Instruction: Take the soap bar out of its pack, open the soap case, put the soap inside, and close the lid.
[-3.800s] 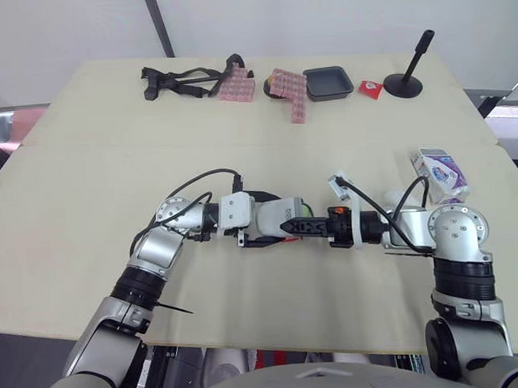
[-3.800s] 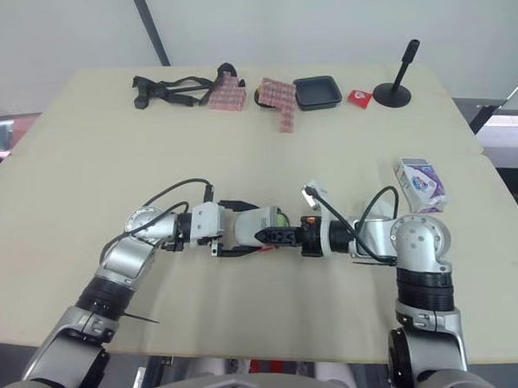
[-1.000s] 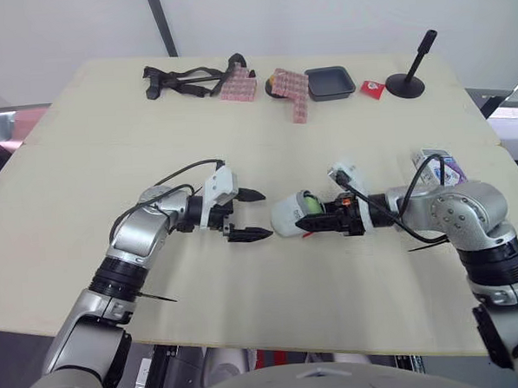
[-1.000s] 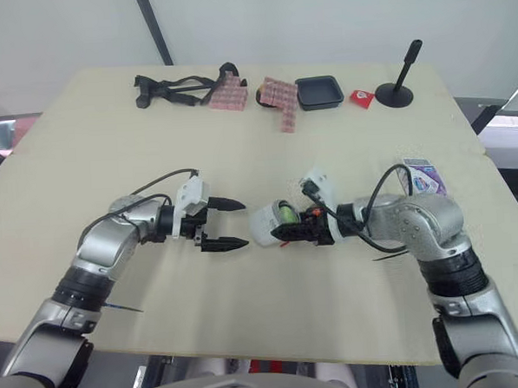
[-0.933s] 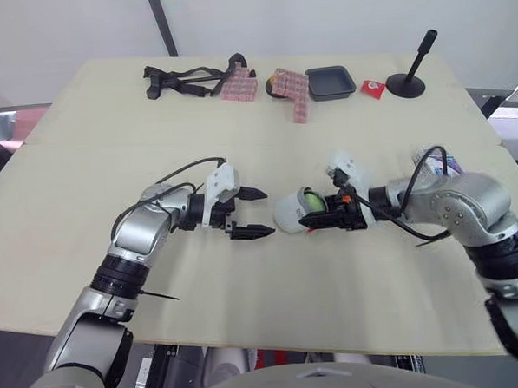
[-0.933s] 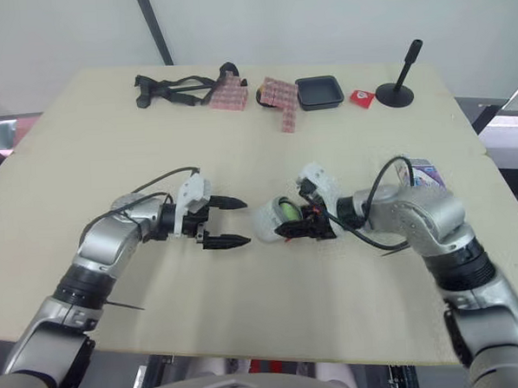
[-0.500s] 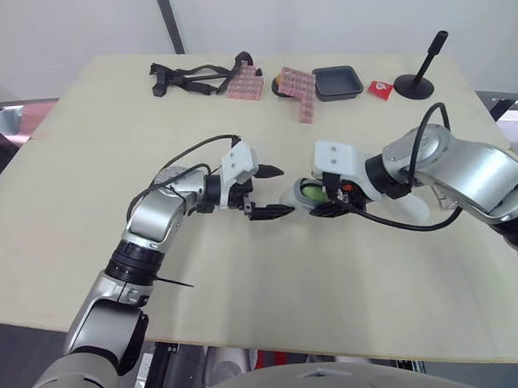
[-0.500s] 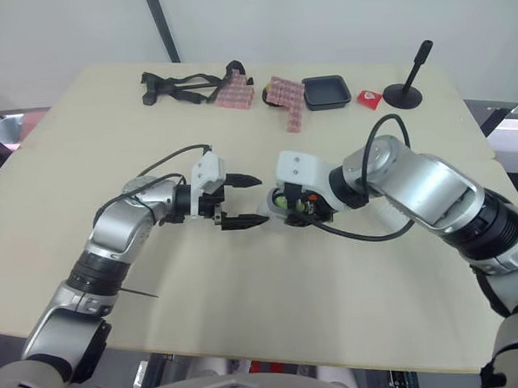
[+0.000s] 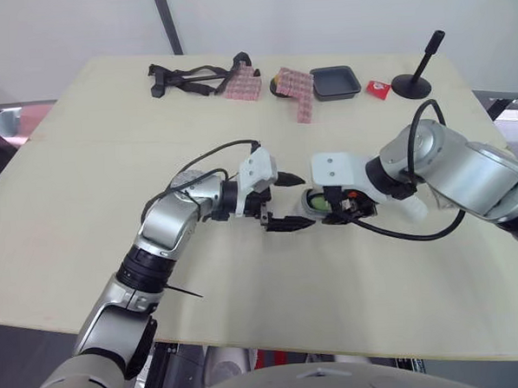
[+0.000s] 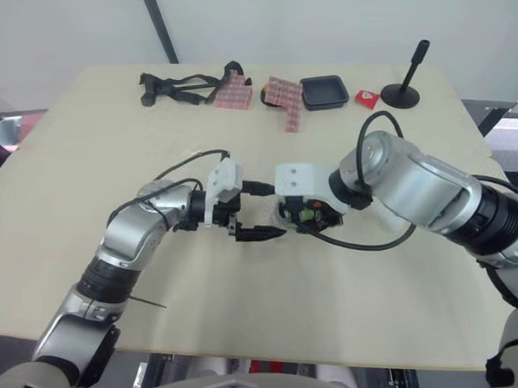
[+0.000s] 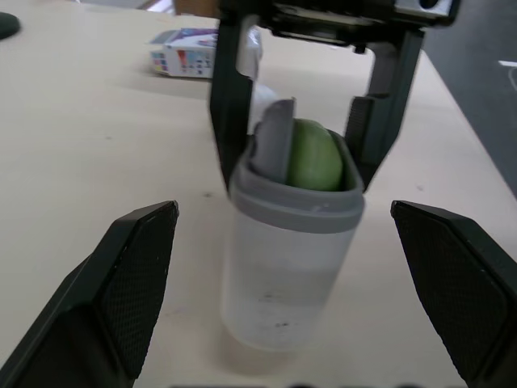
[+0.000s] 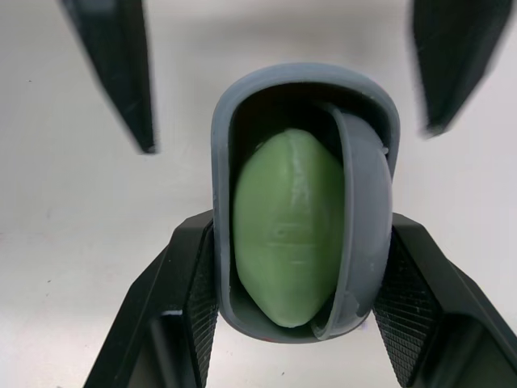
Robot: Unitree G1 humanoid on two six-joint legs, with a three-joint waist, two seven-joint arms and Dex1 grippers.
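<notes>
Left claw [image 9: 305, 203]: wide open, one finger on each side of the soap case [image 11: 287, 267], apart from it.
Right claw [image 12: 299, 222]: closed on the soap case, gripping its two sides close to the mouth.
Soap case: translucent with grey rim, near the middle of the surface [image 9: 110, 167], mouth turned up toward the right claw's wrist.
Soap [image 12: 287, 226]: green bar, sitting inside the case.
Lid [image 12: 365, 218]: grey flap, tucked just beside the soap, mouth not covered.
Soap pack [image 11: 184, 50]: lying on the surface, well apart behind the right claw.
Far edge: black straps [image 9: 188, 76], pink packs [image 9: 297, 86], black tray [image 9: 336, 82], black stand [image 9: 412, 82].
</notes>
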